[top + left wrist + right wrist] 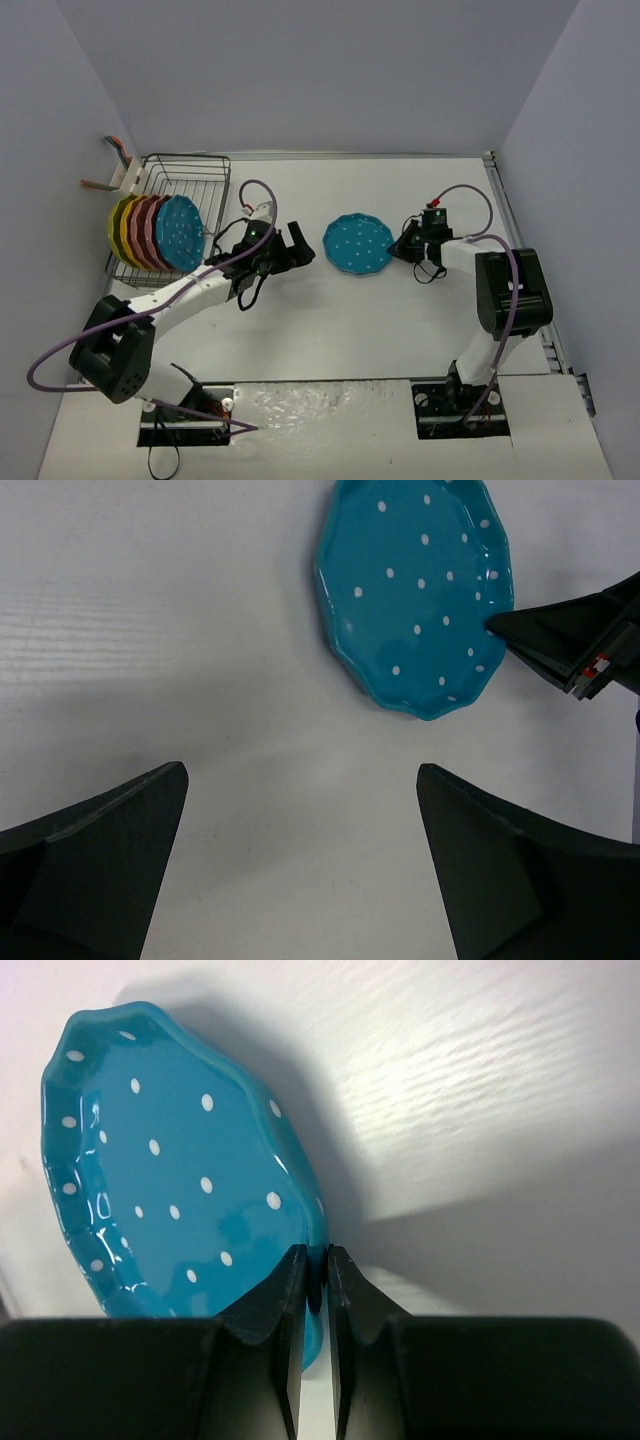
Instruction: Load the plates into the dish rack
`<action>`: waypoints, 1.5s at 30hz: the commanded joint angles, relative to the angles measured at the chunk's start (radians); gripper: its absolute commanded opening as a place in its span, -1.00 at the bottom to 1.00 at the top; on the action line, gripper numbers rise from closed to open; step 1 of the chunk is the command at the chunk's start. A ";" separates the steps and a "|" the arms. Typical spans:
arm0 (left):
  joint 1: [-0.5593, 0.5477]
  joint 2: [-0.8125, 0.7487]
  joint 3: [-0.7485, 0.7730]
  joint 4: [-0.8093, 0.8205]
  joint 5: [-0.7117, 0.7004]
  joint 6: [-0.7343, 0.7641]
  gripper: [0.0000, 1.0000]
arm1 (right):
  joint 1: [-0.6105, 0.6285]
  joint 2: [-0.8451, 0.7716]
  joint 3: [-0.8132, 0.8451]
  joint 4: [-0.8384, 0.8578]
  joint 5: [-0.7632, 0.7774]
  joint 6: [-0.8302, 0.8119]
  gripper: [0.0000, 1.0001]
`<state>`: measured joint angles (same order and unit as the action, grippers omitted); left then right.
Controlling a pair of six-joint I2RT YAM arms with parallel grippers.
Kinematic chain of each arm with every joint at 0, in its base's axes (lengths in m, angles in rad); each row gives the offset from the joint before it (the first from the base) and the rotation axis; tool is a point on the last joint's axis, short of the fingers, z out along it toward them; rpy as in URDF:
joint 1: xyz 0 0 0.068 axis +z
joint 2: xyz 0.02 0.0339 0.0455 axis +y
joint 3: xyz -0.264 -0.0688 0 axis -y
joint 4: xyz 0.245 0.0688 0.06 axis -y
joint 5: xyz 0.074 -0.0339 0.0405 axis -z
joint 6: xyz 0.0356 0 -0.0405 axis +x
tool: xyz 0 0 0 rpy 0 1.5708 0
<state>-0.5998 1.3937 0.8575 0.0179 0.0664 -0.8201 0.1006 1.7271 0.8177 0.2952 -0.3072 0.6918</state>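
A turquoise blue plate with white dots is tilted up off the table at mid-table. My right gripper is shut on its right rim; the right wrist view shows the rim pinched between the two fingers, with the plate to the left. My left gripper is open and empty, left of the plate; its wrist view shows the plate ahead and the right gripper's fingers. The black wire dish rack at the far left holds several plates standing on edge, the front one turquoise.
A white utensil caddy hangs on the rack's far left corner. Grey walls close in the table on the left, back and right. Cables loop over both arms.
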 commanded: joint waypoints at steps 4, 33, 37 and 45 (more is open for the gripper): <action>-0.018 0.088 -0.010 0.169 0.058 -0.138 0.94 | 0.086 -0.061 -0.013 0.202 -0.187 0.173 -1.00; -0.006 0.382 -0.008 0.507 0.111 -0.545 0.86 | 0.145 -0.128 -0.018 0.265 -0.280 0.403 -1.00; 0.001 0.404 -0.029 0.568 0.100 -0.596 0.74 | 0.146 -0.141 -0.034 0.264 -0.283 0.407 -1.00; 0.010 0.421 -0.094 0.709 0.074 -0.667 -0.02 | 0.146 -0.150 -0.074 0.285 -0.292 0.420 -1.00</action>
<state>-0.5988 1.8241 0.7826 0.5978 0.1721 -1.4245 0.2382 1.6639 0.7309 0.4102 -0.4980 1.0586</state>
